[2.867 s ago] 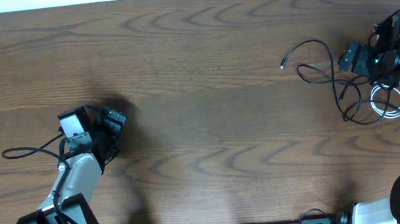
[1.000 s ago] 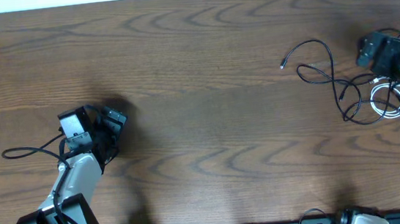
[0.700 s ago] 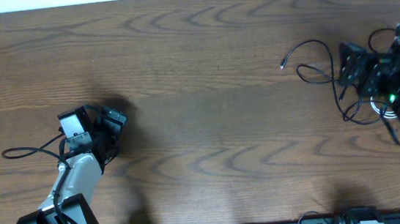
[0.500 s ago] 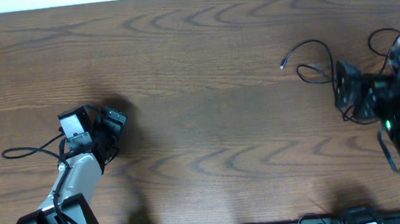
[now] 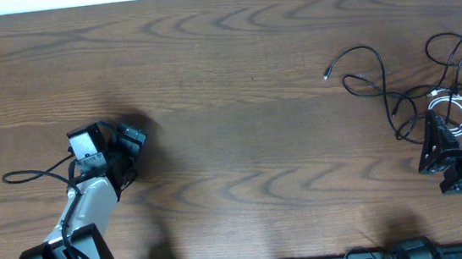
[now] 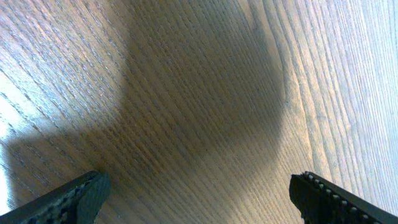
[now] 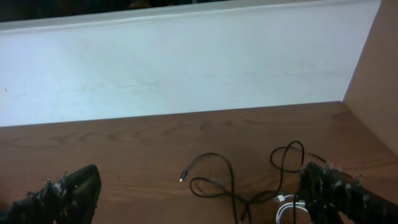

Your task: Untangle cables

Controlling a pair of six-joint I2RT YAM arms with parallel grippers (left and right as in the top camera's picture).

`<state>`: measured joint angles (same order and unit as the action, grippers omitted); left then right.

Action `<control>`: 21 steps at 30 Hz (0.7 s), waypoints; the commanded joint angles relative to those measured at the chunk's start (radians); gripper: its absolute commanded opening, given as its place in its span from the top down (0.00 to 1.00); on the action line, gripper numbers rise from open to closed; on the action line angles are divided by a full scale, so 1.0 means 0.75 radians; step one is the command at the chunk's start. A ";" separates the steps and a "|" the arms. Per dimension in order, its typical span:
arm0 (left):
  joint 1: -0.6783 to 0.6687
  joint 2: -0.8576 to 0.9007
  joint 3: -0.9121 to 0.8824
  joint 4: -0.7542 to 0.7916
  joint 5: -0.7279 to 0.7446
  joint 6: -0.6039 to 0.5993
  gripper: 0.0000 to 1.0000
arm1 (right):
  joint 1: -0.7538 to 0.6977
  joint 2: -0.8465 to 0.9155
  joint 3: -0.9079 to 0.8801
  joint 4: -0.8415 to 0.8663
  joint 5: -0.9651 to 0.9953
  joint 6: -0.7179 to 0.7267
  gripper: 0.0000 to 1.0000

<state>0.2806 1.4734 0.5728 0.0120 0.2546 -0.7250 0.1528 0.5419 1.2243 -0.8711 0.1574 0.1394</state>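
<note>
- My left gripper (image 6: pixel 199 199) sits low over the left side of the table (image 5: pixel 237 103). Its fingers are spread wide with only bare wood and its own shadow between them. It holds nothing and is well apart from the tangle.
- The middle of the table has nothing on it that concerns me. All the work lies at the right end.
- The black cable (image 5: pixel 376 77) starts with a free plug end pointing toward the table's centre. From there it runs right in loose curls and crossings to a big loop near the right edge.
- The white cable (image 5: pixel 455 114) lies in a small tight coil just under that loop. Black strands cross over or under it, but I cannot tell which from here.
- My right gripper (image 7: pixel 199 196) hangs on the near side of the heap, raised and looking across it toward the back wall (image 7: pixel 186 68). Its fingers are wide apart and clasp nothing.
- As I judge it, I am between grasps and the cables are not yet separated, so most of the job remains.
- Next I would bring the right gripper down on a single strand, probably the white coil or the black plug end. I would close on that strand alone and draw it away from the other, since catching two strands together would only tighten the knot.
</note>
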 commanded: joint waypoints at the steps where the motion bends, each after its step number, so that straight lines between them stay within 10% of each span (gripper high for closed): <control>1: 0.007 0.030 -0.023 -0.030 -0.057 0.017 0.01 | -0.005 -0.022 -0.050 0.019 -0.057 -0.032 0.01; 21: 0.007 0.030 -0.023 -0.030 -0.056 0.017 0.01 | -0.054 -0.584 -0.680 0.802 -0.156 -0.033 0.01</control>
<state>0.2806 1.4734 0.5728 0.0116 0.2531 -0.7250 0.1200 0.1467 0.7895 -0.3798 0.0811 0.1246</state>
